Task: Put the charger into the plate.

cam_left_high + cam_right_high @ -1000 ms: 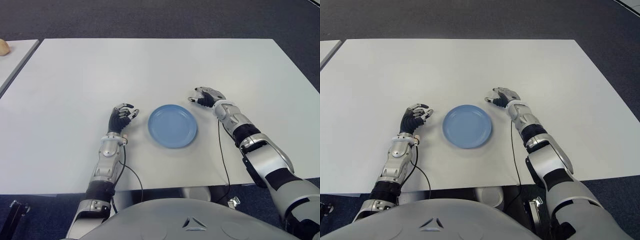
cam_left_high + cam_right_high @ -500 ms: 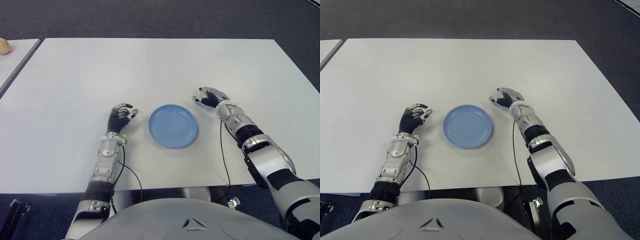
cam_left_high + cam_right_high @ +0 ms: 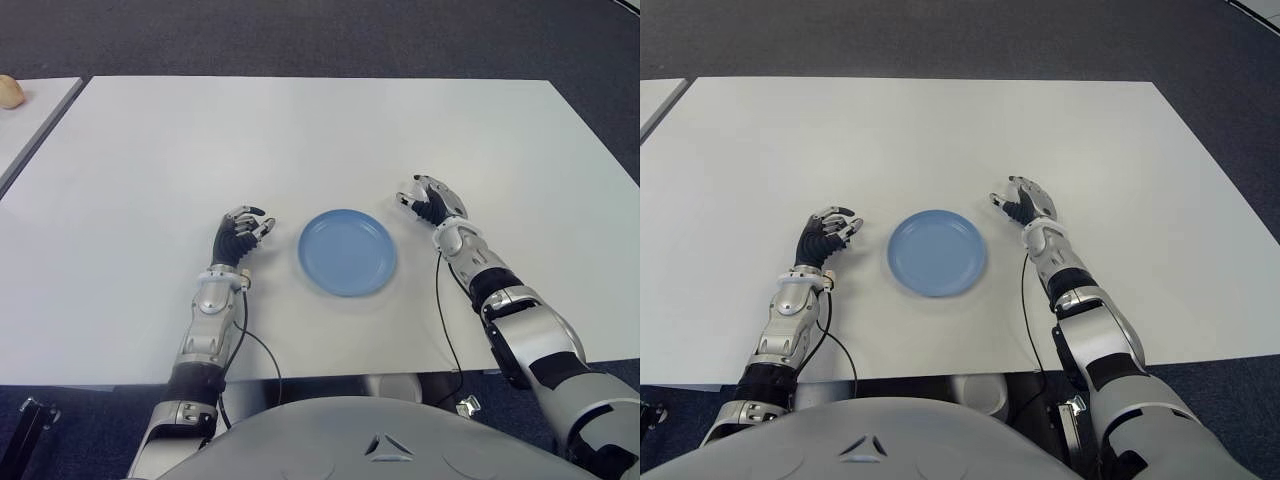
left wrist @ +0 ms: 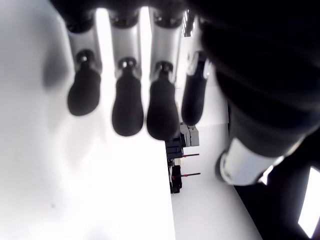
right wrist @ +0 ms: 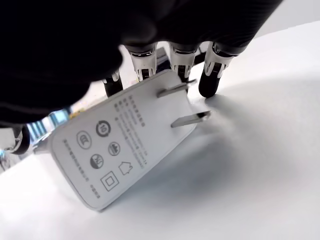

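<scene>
The plate [image 3: 347, 251] is sitting on the table [image 3: 300, 130], near its front edge. The left hand [image 3: 238, 236] is showing just left of the plate, the right hand [image 3: 432, 203] just right of it, open around the charger [image 5: 122, 142].

White charger [image 5: 120, 150] beside blue plate [image 3: 347, 251]

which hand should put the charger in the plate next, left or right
Right. The right hand already has the charger under its open fingers, just right of the empty plate. The left hand holds nothing.
</scene>
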